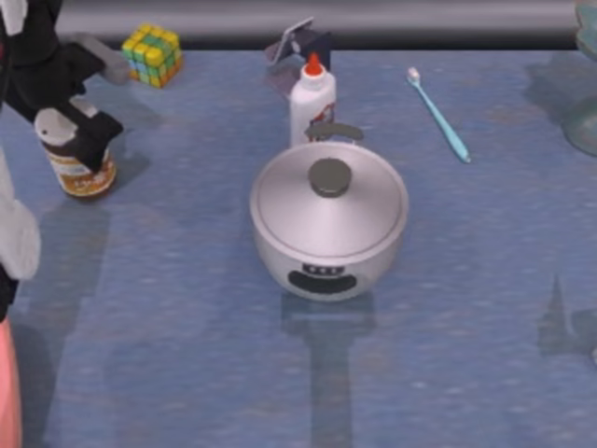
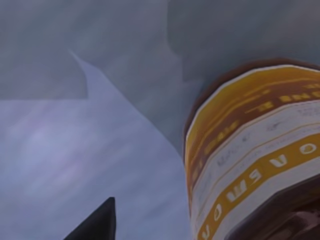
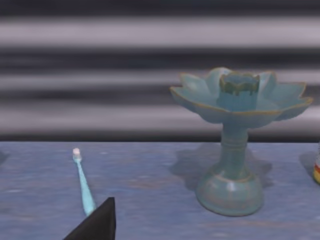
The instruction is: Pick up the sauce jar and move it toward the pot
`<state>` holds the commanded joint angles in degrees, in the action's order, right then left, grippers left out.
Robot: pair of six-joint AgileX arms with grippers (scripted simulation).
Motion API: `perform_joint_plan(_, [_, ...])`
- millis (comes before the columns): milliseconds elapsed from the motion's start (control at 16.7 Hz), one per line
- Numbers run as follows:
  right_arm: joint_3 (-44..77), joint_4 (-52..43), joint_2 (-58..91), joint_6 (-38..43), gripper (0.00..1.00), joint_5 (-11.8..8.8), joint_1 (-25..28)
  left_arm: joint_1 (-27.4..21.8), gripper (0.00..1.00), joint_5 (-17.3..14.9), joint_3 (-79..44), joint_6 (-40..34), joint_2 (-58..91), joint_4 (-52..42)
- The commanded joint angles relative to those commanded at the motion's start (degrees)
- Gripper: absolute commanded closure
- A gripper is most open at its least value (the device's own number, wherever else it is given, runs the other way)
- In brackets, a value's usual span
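The sauce jar [image 1: 76, 174] stands on the table at the far left, its white lid partly hidden and its orange-and-cream label showing. My left gripper [image 1: 82, 140] reaches down over the jar's top, open around it. In the left wrist view the jar [image 2: 255, 155] fills one side, and one dark fingertip [image 2: 97, 225] stands apart from it. The silver-grey pot [image 1: 328, 217], lidded with a dark knob, sits mid-table, well to the jar's right. My right arm is out of the top view; one fingertip [image 3: 97, 222] shows in its wrist view.
A white glue bottle [image 1: 311, 93] with a red tip stands just behind the pot. A colour cube [image 1: 152, 54] lies at the back left. A light blue toothbrush [image 1: 438, 117] lies to the back right. A teal lotus stand [image 3: 235, 150] is at the right edge.
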<state>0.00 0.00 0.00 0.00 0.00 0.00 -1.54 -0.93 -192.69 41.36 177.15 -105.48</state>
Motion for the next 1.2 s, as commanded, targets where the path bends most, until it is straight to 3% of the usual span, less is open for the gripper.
perform_joint_plan(240, [0.00, 0.00, 0.00, 0.00, 0.00, 0.00, 0.00, 0.00, 0.00, 0.00, -0.03, 0.00, 0.02, -0.01])
perform_joint_plan(1020, [0.00, 0.00, 0.00, 0.00, 0.00, 0.00, 0.00, 0.00, 0.98, 0.00, -0.03, 0.00, 0.02, -0.01])
perform_joint_plan(1200, [0.00, 0.00, 0.00, 0.00, 0.00, 0.00, 0.00, 0.00, 1.00, 0.00, -0.03, 0.00, 0.02, -0.01])
